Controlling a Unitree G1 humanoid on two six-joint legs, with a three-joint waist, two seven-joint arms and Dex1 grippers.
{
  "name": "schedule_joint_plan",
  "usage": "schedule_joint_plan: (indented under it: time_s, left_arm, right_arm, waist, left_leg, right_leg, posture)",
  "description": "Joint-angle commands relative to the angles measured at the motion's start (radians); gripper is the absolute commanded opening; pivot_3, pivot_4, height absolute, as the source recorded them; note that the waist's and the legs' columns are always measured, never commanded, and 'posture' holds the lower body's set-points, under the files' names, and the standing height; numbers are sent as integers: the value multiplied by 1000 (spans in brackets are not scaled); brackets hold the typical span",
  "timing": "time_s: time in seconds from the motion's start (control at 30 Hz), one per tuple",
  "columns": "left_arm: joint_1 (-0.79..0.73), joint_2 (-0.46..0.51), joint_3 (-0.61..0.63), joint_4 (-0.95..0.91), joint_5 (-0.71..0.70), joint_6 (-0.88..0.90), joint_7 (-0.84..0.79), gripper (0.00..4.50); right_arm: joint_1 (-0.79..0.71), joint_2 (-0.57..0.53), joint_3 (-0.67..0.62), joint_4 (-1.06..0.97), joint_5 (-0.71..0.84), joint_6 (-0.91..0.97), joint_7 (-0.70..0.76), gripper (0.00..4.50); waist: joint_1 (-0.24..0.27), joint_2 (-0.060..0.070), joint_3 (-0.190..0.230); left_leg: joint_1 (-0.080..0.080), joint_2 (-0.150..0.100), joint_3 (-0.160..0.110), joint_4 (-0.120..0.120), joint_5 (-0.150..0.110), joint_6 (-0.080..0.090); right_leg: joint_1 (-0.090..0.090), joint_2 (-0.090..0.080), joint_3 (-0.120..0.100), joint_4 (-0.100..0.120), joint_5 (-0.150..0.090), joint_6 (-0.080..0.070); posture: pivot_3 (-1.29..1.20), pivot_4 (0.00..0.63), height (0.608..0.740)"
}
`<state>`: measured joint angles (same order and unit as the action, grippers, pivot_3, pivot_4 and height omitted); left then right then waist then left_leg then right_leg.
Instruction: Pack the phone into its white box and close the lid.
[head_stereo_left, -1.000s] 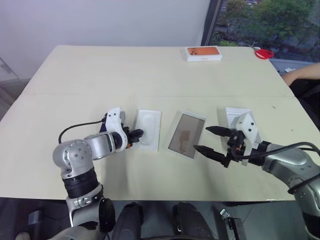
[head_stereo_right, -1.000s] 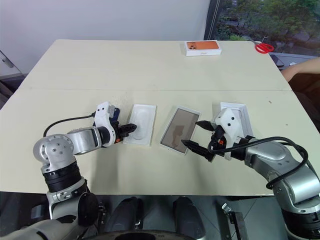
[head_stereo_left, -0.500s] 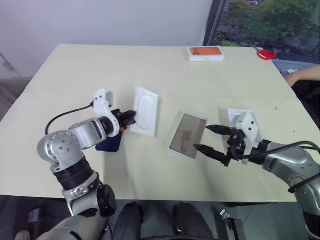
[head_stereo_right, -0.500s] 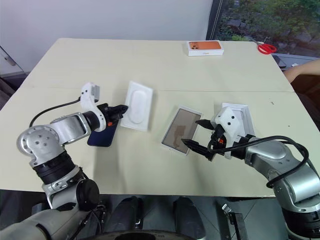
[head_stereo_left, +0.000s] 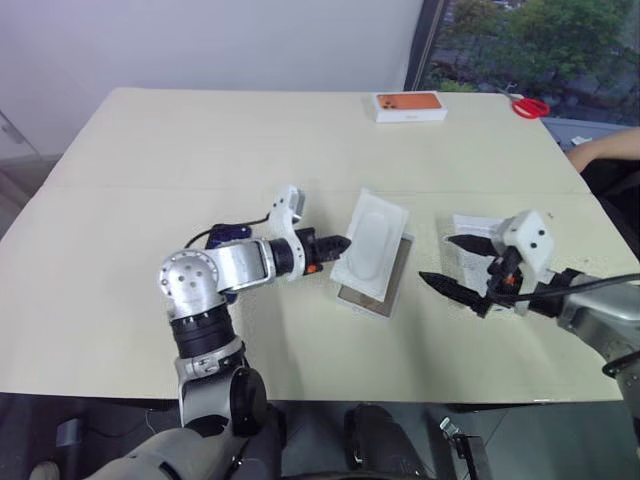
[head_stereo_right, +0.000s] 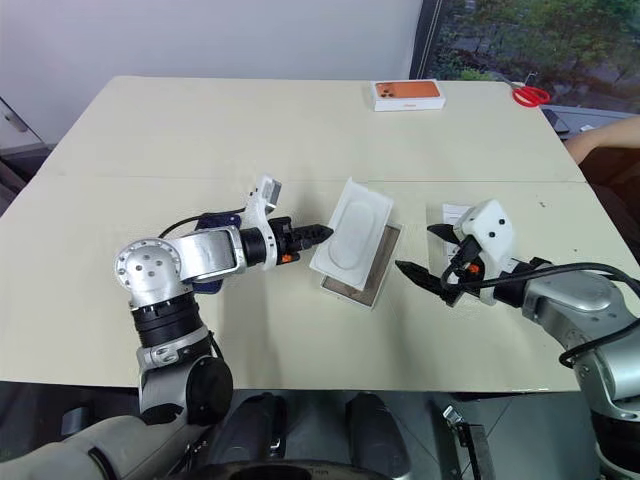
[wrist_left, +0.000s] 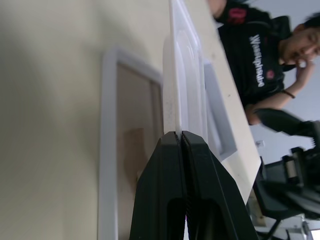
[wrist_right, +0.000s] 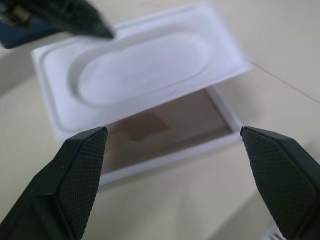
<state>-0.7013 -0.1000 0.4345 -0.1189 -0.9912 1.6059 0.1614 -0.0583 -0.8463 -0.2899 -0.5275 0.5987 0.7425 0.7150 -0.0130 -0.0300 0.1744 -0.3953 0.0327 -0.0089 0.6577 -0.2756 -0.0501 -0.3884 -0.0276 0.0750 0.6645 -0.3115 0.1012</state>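
Left gripper (head_stereo_left: 345, 241) pinches white insert (head_stereo_left: 371, 241) over beige table (head_stereo_left: 200, 140); right gripper (head_stereo_left: 449, 264) gapes wide.

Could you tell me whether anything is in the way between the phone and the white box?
Yes: the white insert, pinched at its edge by the left end effector, hangs tilted over the white box. The phone lies behind the left arm.

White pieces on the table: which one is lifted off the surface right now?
The white insert with the oval recess, pinched at its edge by the left gripper and tilted over the white box. The lid and orange-topped box lie flat.
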Motion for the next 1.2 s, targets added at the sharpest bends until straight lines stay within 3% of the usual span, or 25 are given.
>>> schedule_joint_plan:
  time_s: [0.03,0.6,0.7,0.93,1.1,1.17,1.2]
  left_arm:
    - [-14,-28,-30,16,-2,8,12,19]
    - [-19,-55,-58,21,48,8,58,19]
    - [-21,-57,-57,22,54,8,50,890]
    - [-28,-41,-41,24,28,8,27,4345]
    - [-41,72,-20,-5,-24,8,-36,4429]
    - [-43,153,-45,-45,-4,-28,-94,4429]
    - [-27,225,-106,-87,26,-76,-149,4475]
  right_arm:
    - [10,-20,-45,-9,-10,-26,11,4500]
    - [13,-9,-21,-28,-26,-23,-2,4500]
    - [8,-9,-18,-24,-26,-24,-1,4500]
    - [0,-8,-12,-19,-27,-27,1,4500]
    - [-10,-5,-2,-25,-21,-15,-5,4500]
    - [-24,0,19,-29,-14,10,-16,4500]
    - [-38,4,43,-30,-25,21,-31,4240]
  waist:
    - [1,0,0]
    - [1,0,0]
    - [1,0,0]
    - [1,0,0]
    - [-3,0,0]
    - [-5,0,0]
    - [-5,0,0]
  left_leg:
    - [0,0,0,0,0,0]
    - [0,0,0,0,0,-1]
    - [0,0,0,0,0,-1]
    - [0,0,0,0,0,-1]
    - [0,0,0,0,1,-1]
    - [0,0,0,-1,1,-1]
    - [0,0,0,-2,1,-2]
  right_leg:
    - [0,0,0,0,0,0]
    - [0,0,0,0,0,0]
    - [0,0,0,0,0,0]
    - [0,0,0,0,0,0]
    - [0,0,0,0,0,0]
    - [-1,0,0,0,0,0]
    - [-1,0,0,0,0,0]
  posture:
    - [0,150,740]
    - [0,150,740]
    - [0,150,740]
    - [0,150,740]
    - [0,150,740]
    - [0,150,740]
    - [0,150,740]
